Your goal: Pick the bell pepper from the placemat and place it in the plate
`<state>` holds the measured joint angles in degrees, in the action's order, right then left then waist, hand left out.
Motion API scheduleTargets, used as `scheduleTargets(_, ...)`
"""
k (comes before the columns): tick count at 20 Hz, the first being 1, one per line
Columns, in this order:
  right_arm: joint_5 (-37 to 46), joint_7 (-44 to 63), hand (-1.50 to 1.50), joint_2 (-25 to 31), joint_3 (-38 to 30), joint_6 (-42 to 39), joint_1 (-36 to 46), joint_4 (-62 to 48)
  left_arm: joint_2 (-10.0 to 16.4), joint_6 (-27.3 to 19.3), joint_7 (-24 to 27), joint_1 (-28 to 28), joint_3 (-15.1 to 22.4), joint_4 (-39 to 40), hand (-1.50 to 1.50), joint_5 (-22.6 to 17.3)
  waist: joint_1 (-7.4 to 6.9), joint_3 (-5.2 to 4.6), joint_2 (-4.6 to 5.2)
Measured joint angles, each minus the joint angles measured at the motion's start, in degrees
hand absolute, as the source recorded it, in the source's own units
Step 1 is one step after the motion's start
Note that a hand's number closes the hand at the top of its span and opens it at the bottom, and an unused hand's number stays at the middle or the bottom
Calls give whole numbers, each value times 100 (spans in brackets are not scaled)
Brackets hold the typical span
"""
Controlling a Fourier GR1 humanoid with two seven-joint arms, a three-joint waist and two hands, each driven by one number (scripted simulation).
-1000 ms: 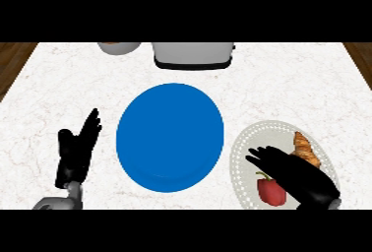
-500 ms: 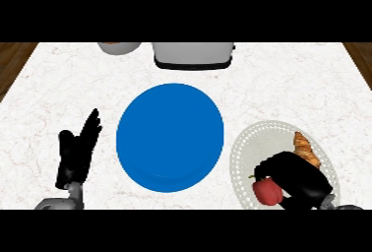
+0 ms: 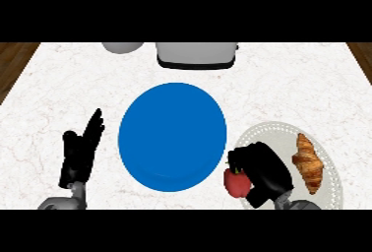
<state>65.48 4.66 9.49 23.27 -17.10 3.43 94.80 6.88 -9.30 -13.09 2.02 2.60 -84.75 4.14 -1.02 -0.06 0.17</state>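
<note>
Fingers of the black right hand [image 3: 262,170] curl round the red bell pepper [image 3: 236,183] at the pale oval placemat's [image 3: 280,131] left edge, just beside the round blue plate [image 3: 173,133]; black left hand [image 3: 78,155] rests open, lower left.

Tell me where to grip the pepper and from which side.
Grip the pepper round its red body, coming from above and the right, as the right hand does with fingers curled over its top. It is at the left edge of the placemat, with the croissant clear to the right, and that approach likely leaves the side toward the plate free.
</note>
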Motion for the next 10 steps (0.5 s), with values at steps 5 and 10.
scheduleTargets(5, 89, 1663, 150, -663, 171, 635, 343, -75, 10, 59, -4, 31, 54, 2, 0, 11, -174, 0, 6)
scheduleTargets(10, 310, 3296, 150, -863, 580, 1338, 1138, -97, -25, 127, -36, 134, 151, 58, 0, 27, -363, -7, 4)
